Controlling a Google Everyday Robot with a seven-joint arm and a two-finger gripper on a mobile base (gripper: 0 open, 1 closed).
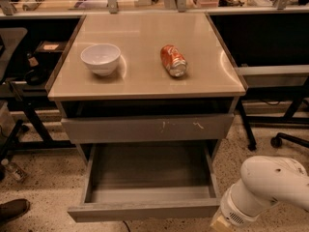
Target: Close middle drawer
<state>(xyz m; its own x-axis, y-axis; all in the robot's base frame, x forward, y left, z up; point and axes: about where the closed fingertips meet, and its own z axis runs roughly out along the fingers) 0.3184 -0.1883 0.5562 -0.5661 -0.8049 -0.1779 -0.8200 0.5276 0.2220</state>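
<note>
On the tabletop [140, 33] a white bowl [100, 58] stands at the left and an orange can [174, 60] lies on its side to its right, the two well apart. Below them, under the shut drawer front with white scratches [147, 127], the middle drawer [145, 210] is pulled far out toward the camera, its grey tray open to view. Just beside the drawer's front right corner, at the bottom edge, the white arm [270, 185] ends in the pincer [218, 223], mostly cut off; whether it is released or clenched cannot be told.
</note>
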